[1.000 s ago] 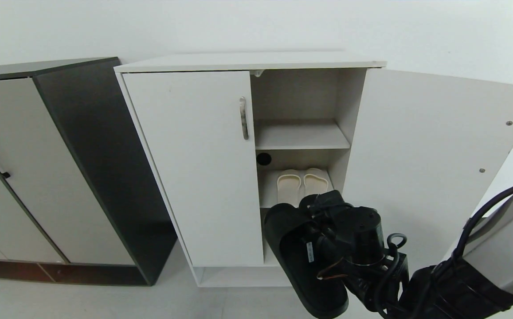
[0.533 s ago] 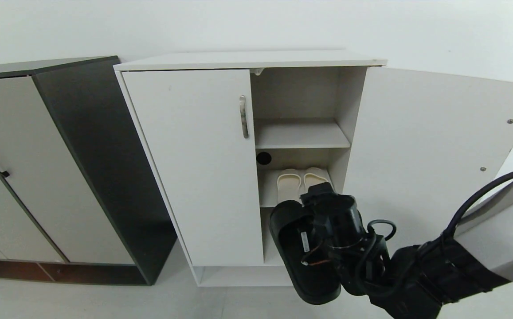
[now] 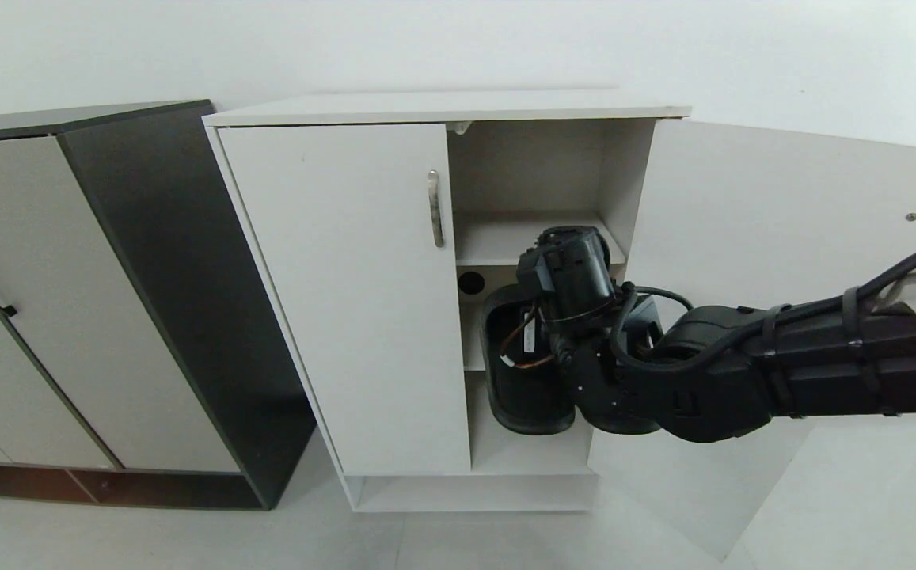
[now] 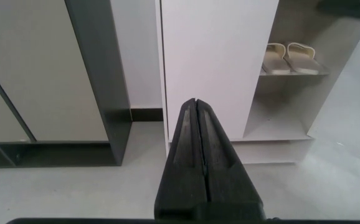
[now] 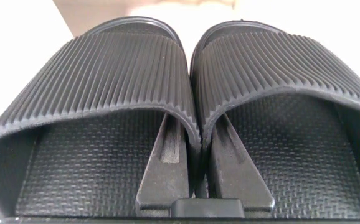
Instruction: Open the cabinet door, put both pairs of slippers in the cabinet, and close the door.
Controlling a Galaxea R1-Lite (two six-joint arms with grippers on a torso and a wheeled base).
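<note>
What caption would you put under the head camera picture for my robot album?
The right gripper holds a pair of black slippers at the open white cabinet.

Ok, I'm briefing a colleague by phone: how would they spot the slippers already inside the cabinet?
Find the white cabinet with its right door swung open. On the lower shelf of the open half lies the cream pair, side by side. Unlike the black ribbed pair gripped by the right tool, it is pale and lying free.
</note>
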